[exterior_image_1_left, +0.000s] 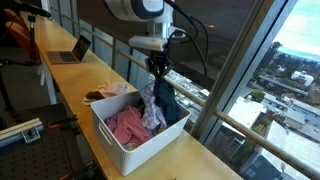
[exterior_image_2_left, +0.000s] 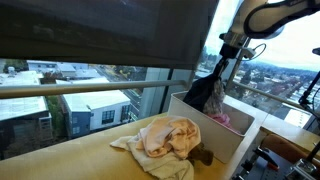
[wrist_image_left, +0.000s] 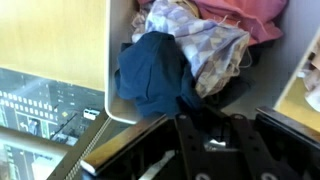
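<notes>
- A laptop (exterior_image_1_left: 72, 50) stands open on the far left of the long wooden table (exterior_image_1_left: 60, 78), at about 10 o'clock from the bin in an exterior view.
- A peach cloth (exterior_image_2_left: 165, 138) lies crumpled on the table, touching the outside of the bin's wall. A small dark brown thing (exterior_image_2_left: 203, 155) sits at the cloth's 4 o'clock edge, too small to make out.
- The white bin (exterior_image_1_left: 108, 140) rests on the table beside the window side, open at the top and full of laundry.
- A pink cloth (exterior_image_1_left: 125, 125) fills the bin's 8 o'clock half in an exterior view. In the wrist view it shows at the 1 o'clock corner.
- A pale patterned cloth (wrist_image_left: 205, 45) hangs from the gripper into the middle of the bin, between the pink cloth and the dark one and touching both.
- The dark blue cloth (exterior_image_1_left: 168, 100) is at the bin's 2 o'clock end, by the wall nearest the window. Its lower part rests in the bin and its top is drawn up into a peak.
- The gripper (exterior_image_1_left: 157, 72) hangs straight down over that end of the bin — its jaws are pinched together on the peak of the dark blue cloth and on the patterned one, which drape down from them in both exterior views.
- The window (exterior_image_1_left: 270, 90) runs along the table's right side, at 3 o'clock from the bin — rooftops show below.
</notes>
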